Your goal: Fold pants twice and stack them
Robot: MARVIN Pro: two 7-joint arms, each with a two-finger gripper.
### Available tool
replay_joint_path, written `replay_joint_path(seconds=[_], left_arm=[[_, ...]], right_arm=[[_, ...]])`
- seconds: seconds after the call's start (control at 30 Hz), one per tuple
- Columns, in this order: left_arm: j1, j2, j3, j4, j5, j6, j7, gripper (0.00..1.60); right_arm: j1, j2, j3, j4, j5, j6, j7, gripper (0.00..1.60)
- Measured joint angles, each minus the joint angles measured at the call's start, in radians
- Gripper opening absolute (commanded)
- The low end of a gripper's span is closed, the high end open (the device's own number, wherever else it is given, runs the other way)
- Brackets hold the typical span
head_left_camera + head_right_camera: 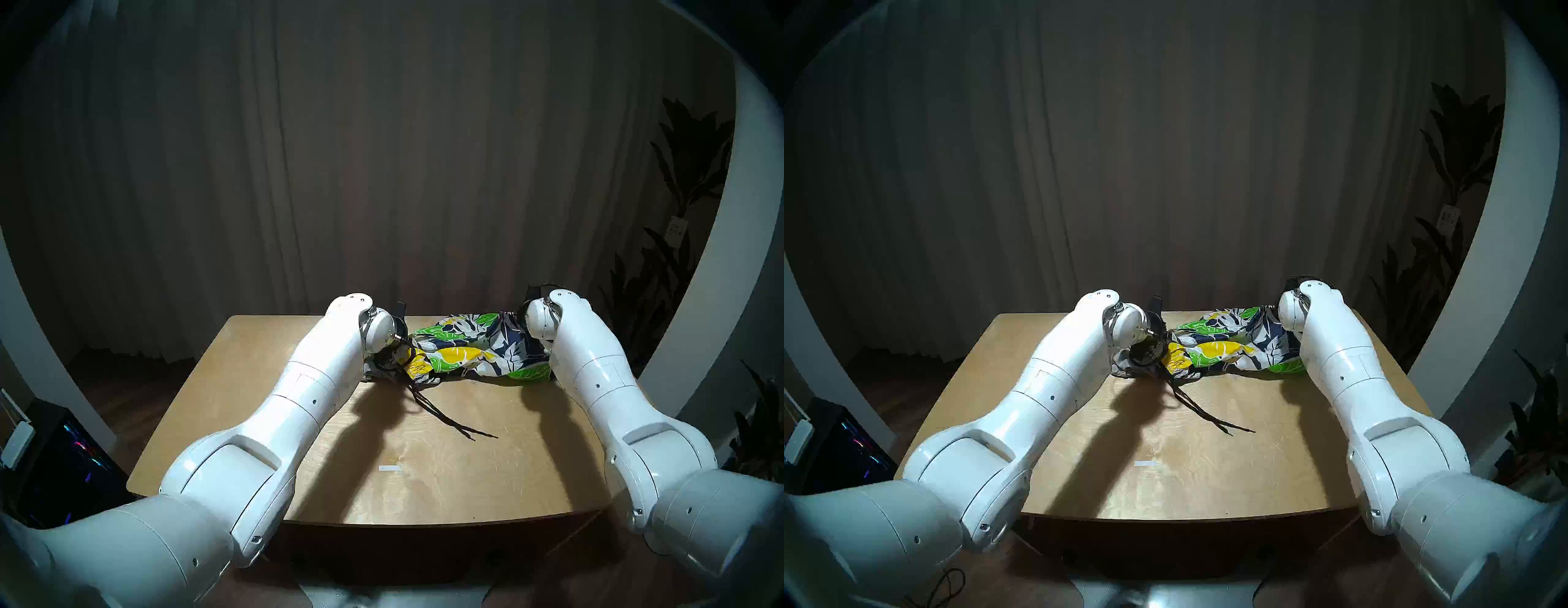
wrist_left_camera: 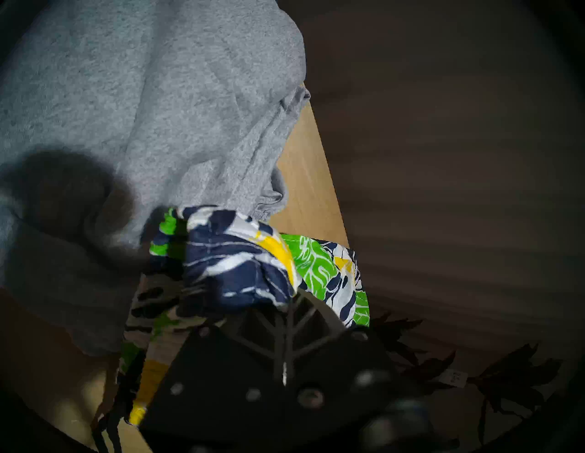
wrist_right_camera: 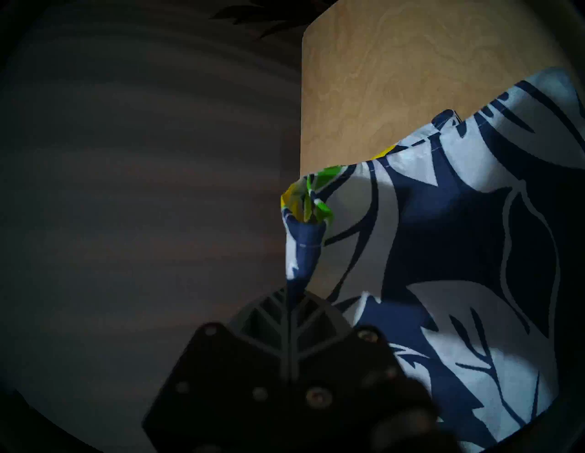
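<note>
Table [image 1: 445, 458]: your wooden top, bare near you.
Grey shorts [image 2: 133, 104]: far left, folded beside the floral pair.
Floral shorts [image 1: 475, 348]: far side, strung between your arms.
Drawstring [image 1: 449, 418]: trails toward you.
Left gripper [image 2: 286, 311]: pinched on floral cloth.
Right gripper [image 3: 292, 303]: pinched on a floral corner.

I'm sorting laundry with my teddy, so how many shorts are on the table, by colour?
Grey shorts: 1
Floral navy, white, green and yellow shorts: 1
Total: 2
The grey pair shows best in the left wrist view.
</note>
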State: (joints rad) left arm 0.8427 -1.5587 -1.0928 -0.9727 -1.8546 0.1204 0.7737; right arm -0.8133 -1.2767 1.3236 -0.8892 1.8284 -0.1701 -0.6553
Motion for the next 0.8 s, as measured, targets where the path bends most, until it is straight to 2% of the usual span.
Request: replay_joint_path(seconds=[0.1, 0.13, 0.17, 0.2, 0.27, 0.3, 0.33, 0.37, 0.4, 0.43, 0.73, 0.8], left_arm=[[-0.003, -0.002, -0.002, 0.002, 0.002, -0.001, -0.001, 0.21], [-0.006, -0.003, -0.003, 0.004, 0.003, -0.002, -0.002, 0.31], [-0.007, -0.004, -0.003, 0.005, 0.004, -0.002, -0.002, 0.31], [-0.008, -0.005, -0.004, 0.005, 0.005, -0.002, -0.002, 0.70], [-0.010, -0.006, -0.006, 0.007, 0.007, -0.003, -0.003, 0.80], [-0.010, -0.006, -0.006, 0.008, 0.007, -0.003, -0.003, 0.80], [-0.011, -0.006, -0.007, 0.008, 0.008, -0.003, -0.003, 1.10], [-0.012, -0.006, -0.008, 0.009, 0.009, -0.004, -0.004, 1.54], [-0.012, -0.007, -0.009, 0.010, 0.009, -0.004, -0.004, 1.53], [-0.013, -0.007, -0.010, 0.011, 0.011, -0.005, -0.004, 1.60], [-0.018, -0.009, -0.018, 0.018, 0.019, -0.010, -0.008, 1.60], [-0.019, -0.010, -0.019, 0.019, 0.021, -0.011, -0.008, 1.60]], right_arm=[[0.022, -0.008, 0.000, 0.025, -0.003, -0.012, -0.017, 0.00], [0.037, -0.013, 0.000, 0.043, -0.005, -0.020, -0.027, 0.00], [0.044, -0.015, 0.001, 0.052, -0.006, -0.024, -0.033, 0.00], [0.052, -0.018, 0.002, 0.061, -0.007, -0.028, -0.039, 0.00], [0.070, -0.023, 0.004, 0.083, -0.009, -0.038, -0.053, 0.00], [0.075, -0.025, 0.005, 0.089, -0.009, -0.041, -0.057, 0.00], [0.080, -0.026, 0.005, 0.096, -0.010, -0.043, -0.062, 0.00], [0.092, -0.030, 0.007, 0.110, -0.011, -0.050, -0.071, 0.00], [0.096, -0.031, 0.008, 0.115, -0.011, -0.052, -0.074, 0.00], [0.105, -0.034, 0.009, 0.127, -0.012, -0.057, -0.081, 0.00], [0.177, -0.060, 0.022, 0.224, -0.016, -0.101, -0.138, 0.00], [0.190, -0.065, 0.024, 0.239, -0.017, -0.109, -0.146, 0.04]])
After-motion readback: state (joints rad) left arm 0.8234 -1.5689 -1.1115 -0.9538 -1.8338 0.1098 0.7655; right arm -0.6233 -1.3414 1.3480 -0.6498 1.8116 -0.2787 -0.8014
